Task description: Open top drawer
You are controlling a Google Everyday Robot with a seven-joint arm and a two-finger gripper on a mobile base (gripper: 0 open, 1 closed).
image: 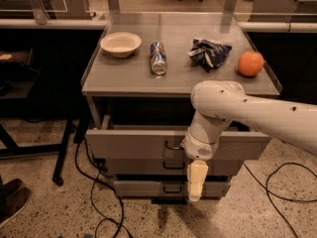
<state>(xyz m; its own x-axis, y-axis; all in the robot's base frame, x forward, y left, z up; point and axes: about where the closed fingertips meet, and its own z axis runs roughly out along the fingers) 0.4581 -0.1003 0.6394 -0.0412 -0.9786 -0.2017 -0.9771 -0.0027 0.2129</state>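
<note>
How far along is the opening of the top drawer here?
Done: the top drawer stands pulled out, its front forward of the two lower drawer fronts. In hand: the gripper hangs below the drawer's handle, in front of the lower fronts, apparently off the handle. Left: perhaps pulling further, or backing the arm away.

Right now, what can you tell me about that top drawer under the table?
The top drawer has a wide grey, metal-looking front, the largest of three, and stands pulled partway out from under the tabletop. Its small dark handle sits at centre, partly hidden by the robot's arm. The inside lies in shadow. The gripper hangs just below it, pointing down before the two lower drawers; whether anything touches the drawer is unclear.
</note>
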